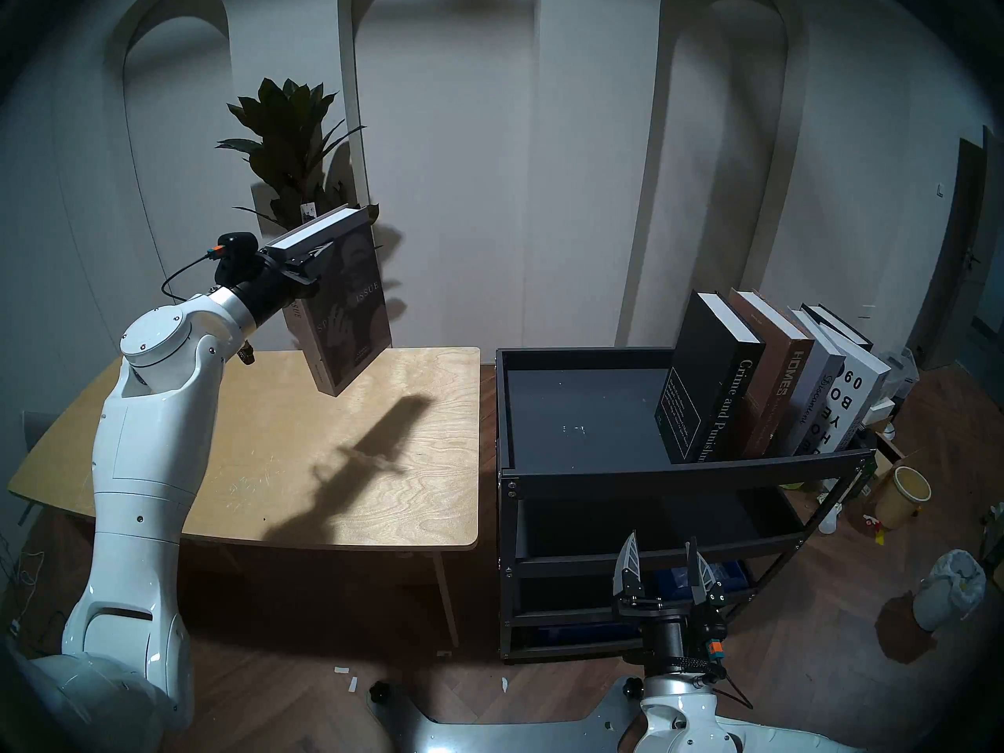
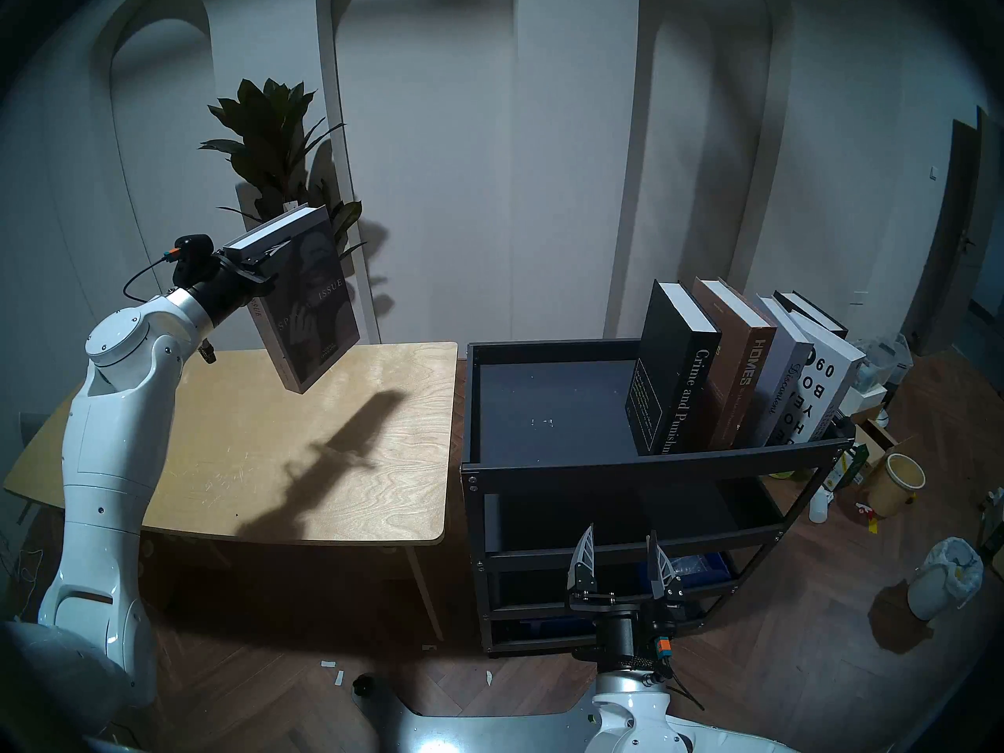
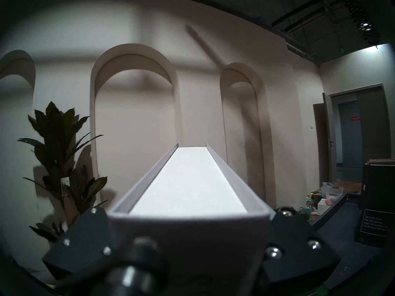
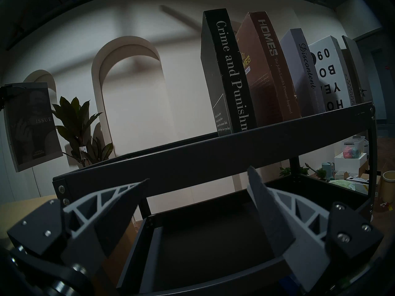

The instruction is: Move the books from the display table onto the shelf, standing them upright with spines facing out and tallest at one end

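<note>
The grey "Special Issue" book [image 1: 347, 312] hangs tilted above the back of the light plywood display table [image 1: 261, 464]. My left gripper [image 1: 307, 246] is shut on its top corner by the spine. In the left wrist view its white page edge [image 3: 188, 182] runs away between the jaws. Several books lean rightward at the right end of the black shelf [image 1: 679, 472], spines out: "Crime and Punishment" [image 1: 717, 404], "Homes" [image 1: 782, 382], "Discontent" [image 1: 815, 404], a white yearbook [image 1: 853, 404] and a black book [image 1: 836, 322]. My right gripper [image 1: 665, 559] stands open, low before the shelf's front.
A potted plant [image 1: 293, 138] stands behind the table near the held book. On the floor to the shelf's right are a yellowish bucket [image 1: 904, 496], a lined waste bin [image 1: 951, 589] and boxes. The arched wall lies close behind.
</note>
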Controlling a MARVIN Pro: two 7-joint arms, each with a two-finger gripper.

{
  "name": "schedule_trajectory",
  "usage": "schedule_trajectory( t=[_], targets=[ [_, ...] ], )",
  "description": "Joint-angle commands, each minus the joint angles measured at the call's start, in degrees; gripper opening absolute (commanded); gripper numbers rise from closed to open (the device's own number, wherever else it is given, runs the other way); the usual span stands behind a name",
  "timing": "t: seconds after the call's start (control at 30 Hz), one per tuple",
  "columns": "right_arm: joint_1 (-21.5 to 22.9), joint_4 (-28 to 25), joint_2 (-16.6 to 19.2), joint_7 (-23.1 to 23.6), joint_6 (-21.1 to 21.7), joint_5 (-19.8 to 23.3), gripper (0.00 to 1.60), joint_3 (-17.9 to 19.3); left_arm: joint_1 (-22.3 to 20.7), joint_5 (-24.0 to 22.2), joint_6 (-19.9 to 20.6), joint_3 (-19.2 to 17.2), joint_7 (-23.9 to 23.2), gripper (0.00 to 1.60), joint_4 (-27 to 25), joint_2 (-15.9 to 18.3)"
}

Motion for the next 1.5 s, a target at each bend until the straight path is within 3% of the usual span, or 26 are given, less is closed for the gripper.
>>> schedule_trajectory(
  t=[0.0,0.7,0.87,1.17,1.47],
  targets=[
    [0.1,-0.7,-0.1,0.1,-0.2,-0.2,1.60,0.0,-0.6,1.1,4.2,-0.3,6.7,0.00,-6.2,-2.3],
    [0.2,-0.6,-0.1,0.1,-0.2,-0.2,1.60,0.0,-0.8,1.7,20.5,7.8,25.2,0.00,-21.1,-15.3],
    [0.2,-0.7,-0.1,0.1,-0.2,-0.2,1.60,0.0,-0.8,1.9,25.3,9.5,33.2,0.00,-25.3,-20.3],
    [0.2,-0.7,-0.1,0.1,-0.2,-0.2,1.60,0.1,0.5,1.5,29.4,13.3,42.1,0.00,-29.3,-25.7],
    [0.1,-0.8,-0.1,0.1,-0.3,-0.3,1.60,0.1,0.9,3.1,31.4,21.5,52.4,0.00,-33.6,-31.6]
  ],
)
